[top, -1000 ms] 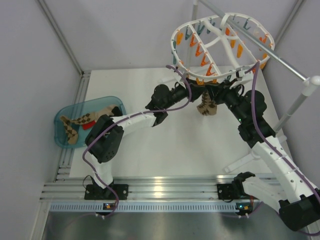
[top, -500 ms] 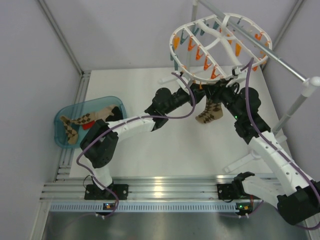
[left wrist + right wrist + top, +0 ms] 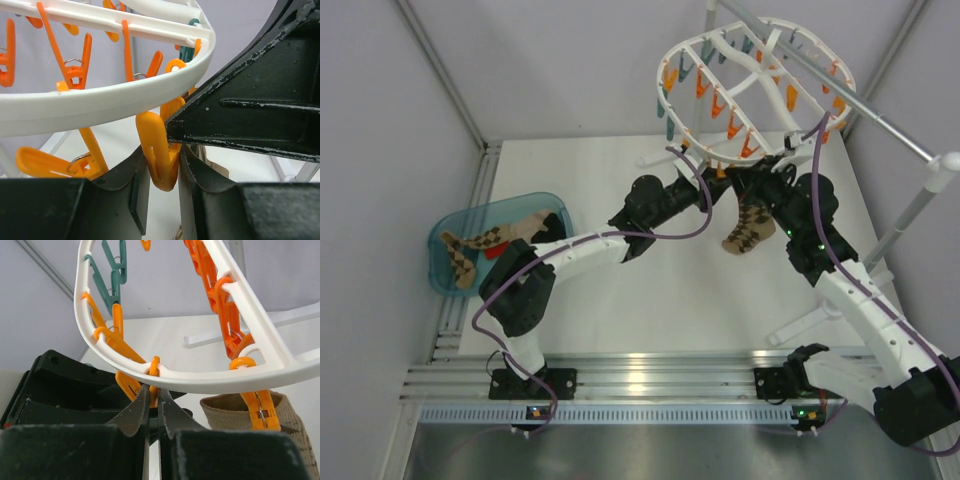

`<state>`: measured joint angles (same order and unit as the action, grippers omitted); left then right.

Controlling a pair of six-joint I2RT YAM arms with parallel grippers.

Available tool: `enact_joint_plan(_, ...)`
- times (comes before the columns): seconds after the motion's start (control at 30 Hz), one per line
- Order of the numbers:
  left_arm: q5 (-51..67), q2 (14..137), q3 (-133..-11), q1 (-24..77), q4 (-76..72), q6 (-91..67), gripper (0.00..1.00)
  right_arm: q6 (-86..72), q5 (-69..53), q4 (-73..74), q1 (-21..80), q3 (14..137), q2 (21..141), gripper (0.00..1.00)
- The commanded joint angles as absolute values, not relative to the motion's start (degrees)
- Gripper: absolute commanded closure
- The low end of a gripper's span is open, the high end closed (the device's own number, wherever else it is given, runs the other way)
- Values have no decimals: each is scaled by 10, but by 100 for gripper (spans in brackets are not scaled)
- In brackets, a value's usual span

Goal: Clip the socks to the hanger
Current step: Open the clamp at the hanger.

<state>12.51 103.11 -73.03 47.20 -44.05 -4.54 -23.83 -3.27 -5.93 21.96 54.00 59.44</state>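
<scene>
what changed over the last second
The sock unbunched and hangs longer, drifting right. The hanger swung slightly up and left in the top view. The left elbow pulled back toward its base. The left gripper stayed on an orange clip, the right gripper beside it; the other socks stayed put.

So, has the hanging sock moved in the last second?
Yes. The hanging sock has shifted slightly right and down in the top view, farther from the blue tub.

Three socks [image 3: 744, 228], one hanger [image 3: 100, 102], one basket [image 3: 438, 250]
</scene>
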Motion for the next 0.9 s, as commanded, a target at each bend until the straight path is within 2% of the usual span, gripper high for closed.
enact_joint_plan(0.0,139,987,-721,476,-445,-40,69,-236,-39,-104,217,555,587,100)
enact_joint_plan(0.07,149,980,-713,468,-441,-63,61,-233,-62,-105,213,548,580,100)
enact_joint_plan(0.23,206,966,-707,444,-439,-122,53,-220,-118,-108,201,538,571,100)
enact_joint_plan(0.8,205,977,-721,443,-468,-82,56,-196,-158,-64,191,556,574,100)
enact_joint_plan(0.87,215,978,-721,444,-476,-65,62,-193,-162,-59,191,560,578,100)
